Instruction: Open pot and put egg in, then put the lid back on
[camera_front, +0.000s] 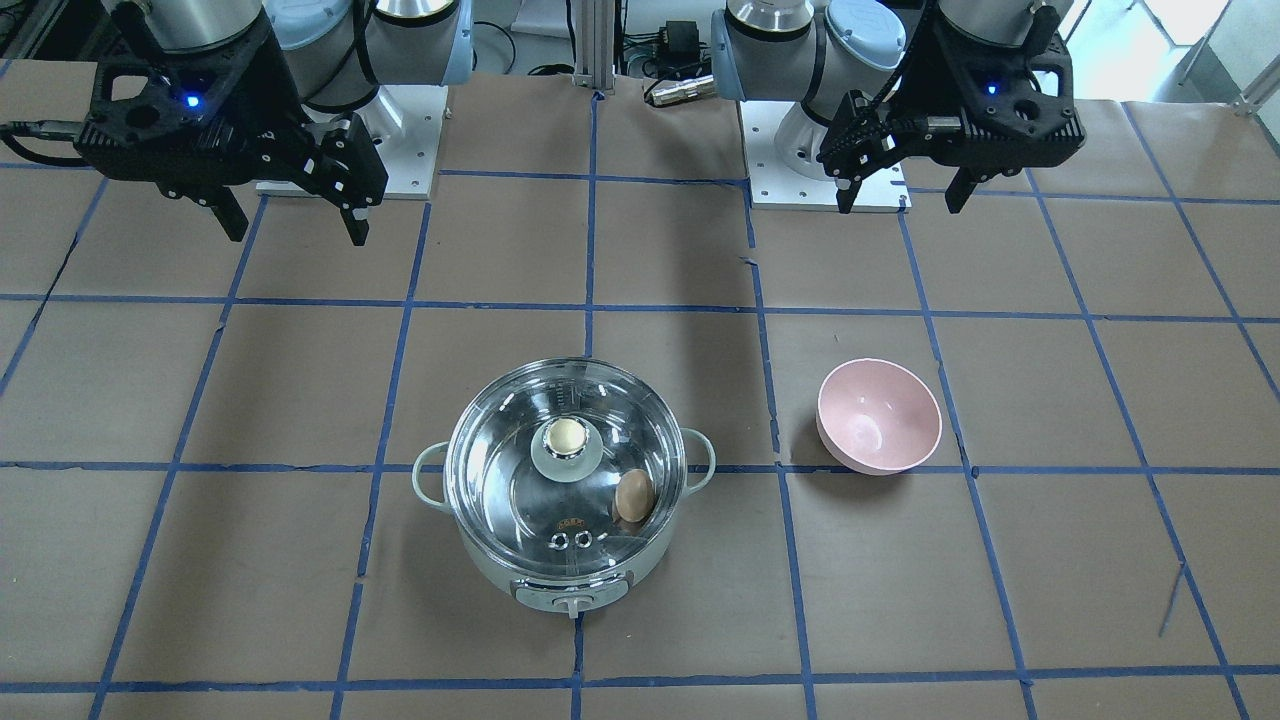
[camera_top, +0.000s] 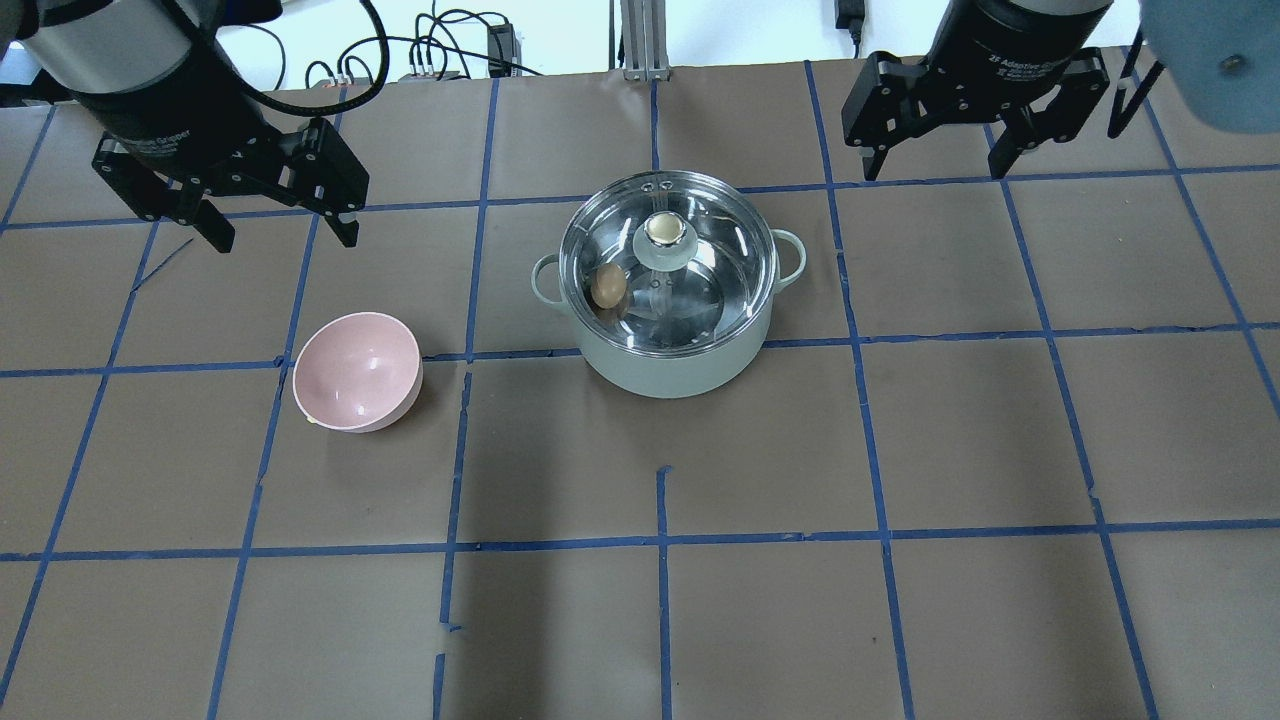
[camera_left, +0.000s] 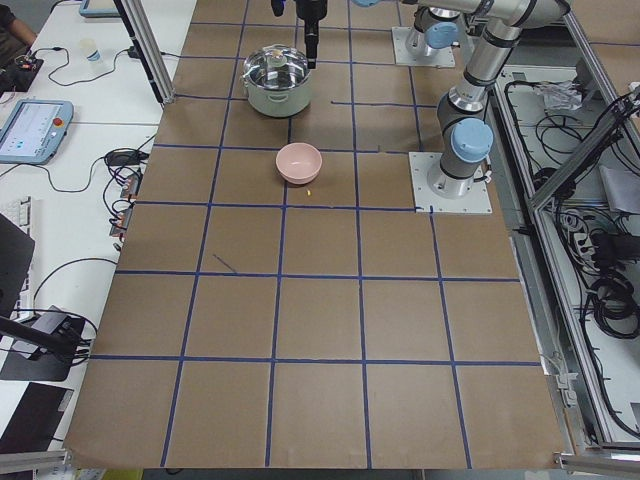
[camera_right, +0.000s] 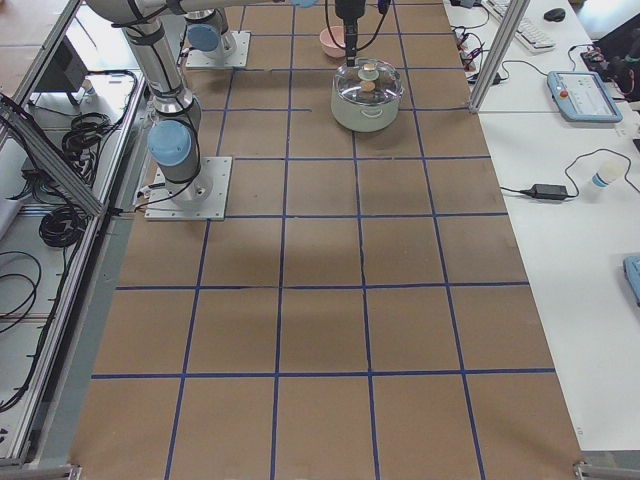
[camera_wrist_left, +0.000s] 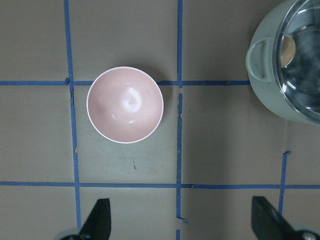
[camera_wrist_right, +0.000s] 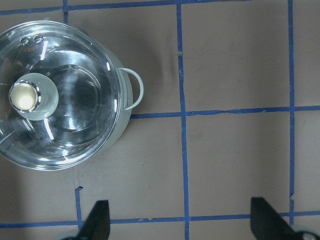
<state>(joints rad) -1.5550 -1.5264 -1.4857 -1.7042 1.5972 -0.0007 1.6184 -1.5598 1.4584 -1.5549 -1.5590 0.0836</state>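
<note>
The mint-green pot (camera_front: 560, 580) stands on the table's middle line, also in the overhead view (camera_top: 670, 365). The clear glass lid (camera_front: 510, 470) with its cream knob sits on the pot. The tan egg (camera_front: 634, 496) lies inside the pot under the lid, toward my left side (camera_top: 607, 286). My left gripper (camera_top: 285, 240) is open and empty, raised above the table behind the pink bowl. My right gripper (camera_top: 933, 172) is open and empty, raised behind and to the right of the pot. The right wrist view looks down on the lid (camera_wrist_right: 75, 110).
An empty pink bowl (camera_top: 357, 371) stands left of the pot, below my left gripper's camera (camera_wrist_left: 125, 104). Brown paper with blue tape lines covers the table. The arm bases stand at the robot's edge.
</note>
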